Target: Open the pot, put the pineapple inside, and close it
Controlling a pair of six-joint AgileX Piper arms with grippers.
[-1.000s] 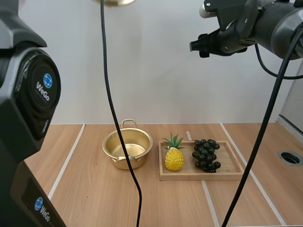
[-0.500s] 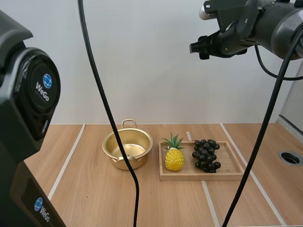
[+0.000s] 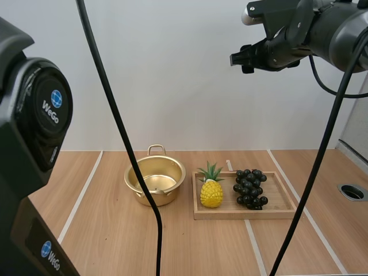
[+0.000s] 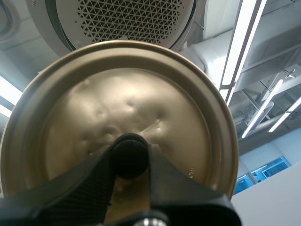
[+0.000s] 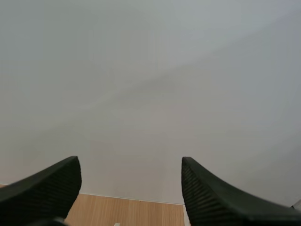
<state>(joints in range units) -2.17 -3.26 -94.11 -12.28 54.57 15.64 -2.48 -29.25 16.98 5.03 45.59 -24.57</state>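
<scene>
Your left gripper [image 4: 130, 162] pinches the knob [image 4: 130, 151] of the lid [image 4: 117, 103], so the pot [image 3: 155, 181] stands open: step one is done. Your right gripper [image 3: 242, 59], spread and empty, hangs well above the pineapple [image 3: 211, 193], which lies on the wooden tray [image 3: 282, 199] beside the grapes [image 3: 250, 188]. Loading and closing remain. A second ago what was probably the lid's rim edged the high view; now it's gone, and the right arm has barely moved.

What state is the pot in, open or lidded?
Open: the pot shows its bare golden inside; the left tool holds the lid.
</scene>
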